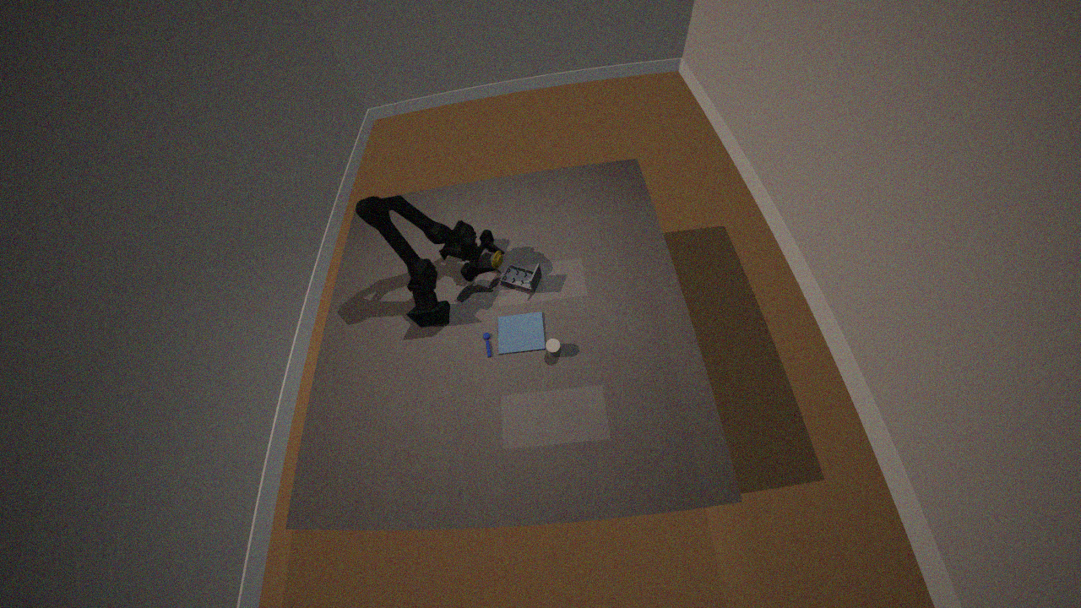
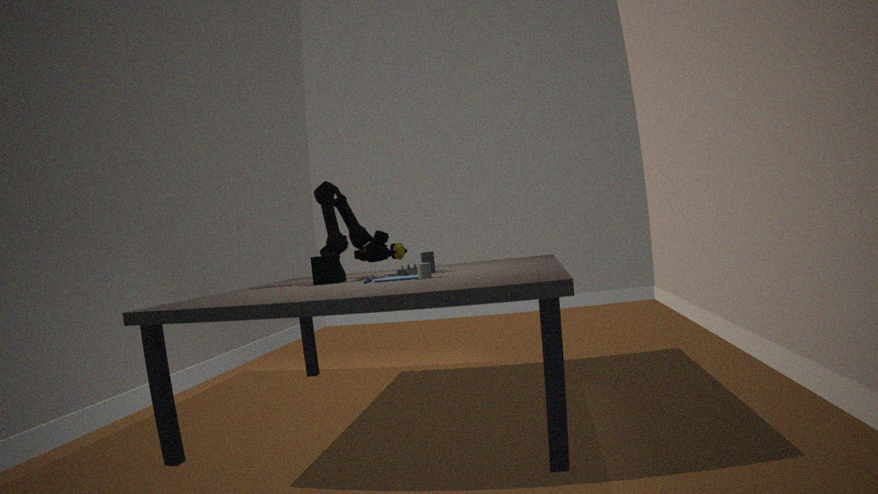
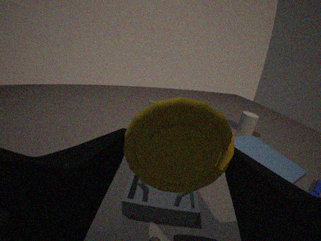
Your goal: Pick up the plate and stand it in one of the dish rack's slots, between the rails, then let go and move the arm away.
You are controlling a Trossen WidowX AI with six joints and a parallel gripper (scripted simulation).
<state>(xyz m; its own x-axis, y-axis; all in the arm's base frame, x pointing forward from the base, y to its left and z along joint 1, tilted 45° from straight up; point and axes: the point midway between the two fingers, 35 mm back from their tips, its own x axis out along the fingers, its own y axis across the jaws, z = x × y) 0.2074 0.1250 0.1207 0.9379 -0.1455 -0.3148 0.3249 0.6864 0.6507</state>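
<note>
My gripper [image 1: 497,260] [image 2: 398,251] [image 3: 178,144] is shut on the yellow round plate [image 1: 497,257] [image 2: 399,250] [image 3: 178,134], with one finger at each side of its rim. The plate is in the air, steeply tilted and close to upright, its broad face filling the middle of the wrist view. The grey dish rack [image 1: 521,287] [image 3: 160,214] stands on the table, its end panel also showing in the exterior view [image 2: 428,261]. The plate is above the table beside the rack's arm-side end in the top view. The plate hides part of the rack in the wrist view.
A light blue square board [image 1: 521,333] [image 2: 392,279] [image 3: 267,155] lies near the rack. A pale cylinder [image 1: 552,345] [image 2: 424,271] [image 3: 248,124] stands at its corner. A blue spoon-like thing [image 1: 489,347] [image 2: 368,280] [image 3: 315,189] lies on the board's other side.
</note>
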